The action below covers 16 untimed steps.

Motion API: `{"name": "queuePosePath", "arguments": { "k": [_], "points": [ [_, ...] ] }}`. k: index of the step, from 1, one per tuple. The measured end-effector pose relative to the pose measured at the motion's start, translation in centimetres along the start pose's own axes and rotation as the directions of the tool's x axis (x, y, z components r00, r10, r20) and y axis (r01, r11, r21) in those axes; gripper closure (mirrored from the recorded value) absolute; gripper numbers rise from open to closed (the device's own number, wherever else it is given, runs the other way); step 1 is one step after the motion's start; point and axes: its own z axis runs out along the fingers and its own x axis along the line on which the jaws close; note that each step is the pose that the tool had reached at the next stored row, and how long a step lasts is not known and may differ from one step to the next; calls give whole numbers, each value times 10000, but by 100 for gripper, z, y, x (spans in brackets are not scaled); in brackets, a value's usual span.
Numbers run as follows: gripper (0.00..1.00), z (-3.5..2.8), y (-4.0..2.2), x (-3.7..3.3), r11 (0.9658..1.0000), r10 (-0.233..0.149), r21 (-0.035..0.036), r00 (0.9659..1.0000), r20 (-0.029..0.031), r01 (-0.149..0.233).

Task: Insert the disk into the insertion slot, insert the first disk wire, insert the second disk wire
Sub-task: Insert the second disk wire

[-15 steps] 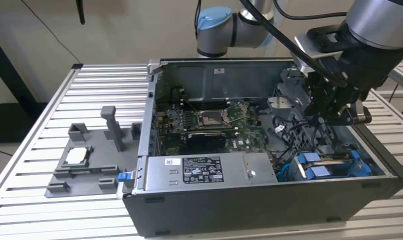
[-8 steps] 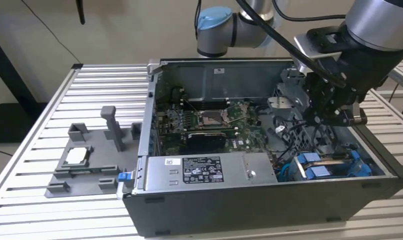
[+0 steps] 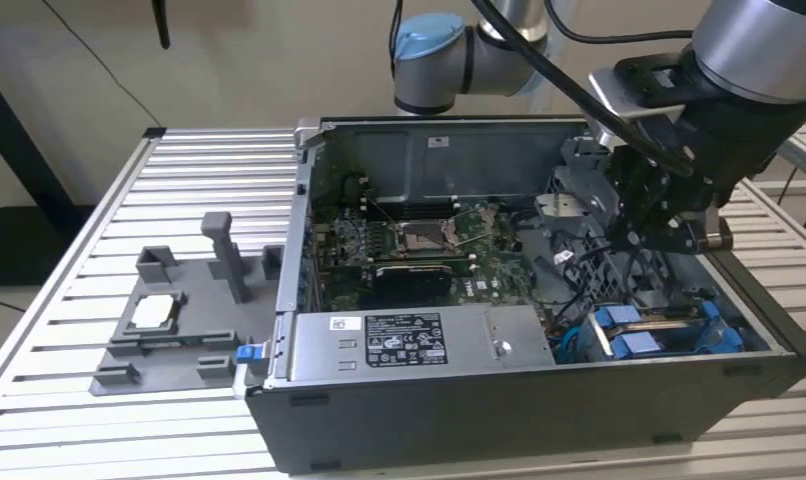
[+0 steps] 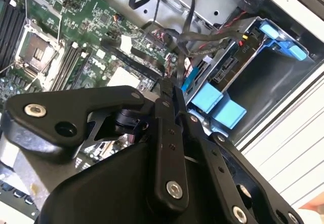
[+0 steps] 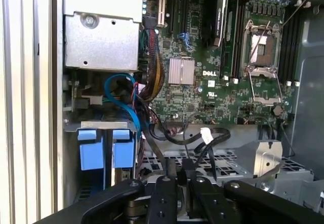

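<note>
The disk [image 4: 228, 73] lies in the insertion slot [image 3: 670, 345], a grey cage at the case's near corner on the exterior view's right. Its blue carrier [image 4: 283, 45] and two blue tabs [image 5: 104, 150] show, and its connector end faces the motherboard. My gripper [image 3: 650, 243] hangs inside the case just behind the cage. In both wrist views its black fingers [image 5: 164, 186] are closed on a small black connector [image 5: 186, 169], with a thin black disk wire [image 5: 202, 145] running off it. The gripper [image 4: 169, 89] tips sit a short way from the disk's connector end.
The green motherboard [image 3: 423, 245] covers part of the case floor. A grey labelled power-supply box [image 3: 403, 340] sits along the near wall. Loose black, red and yellow cables [image 4: 223, 36] and a blue cable [image 5: 124, 97] lie beside the cage. A grey fixture [image 3: 176, 320] stands on the slatted table [image 3: 56, 330].
</note>
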Motion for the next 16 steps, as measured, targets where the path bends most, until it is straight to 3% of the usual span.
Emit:
{"name": "queuePosePath", "arguments": {
  "k": [4,10,14,16],
  "points": [
    [84,-23,-12,122,10000,4,-9,10000,38,-4],
    [84,-14,-77,279,10000,11,-2,9998,200,-11],
    [84,29,-157,359,10000,12,-3,9998,205,-12],
    [84,85,-243,382,10000,12,-2,9998,206,-12]
  ]
}}
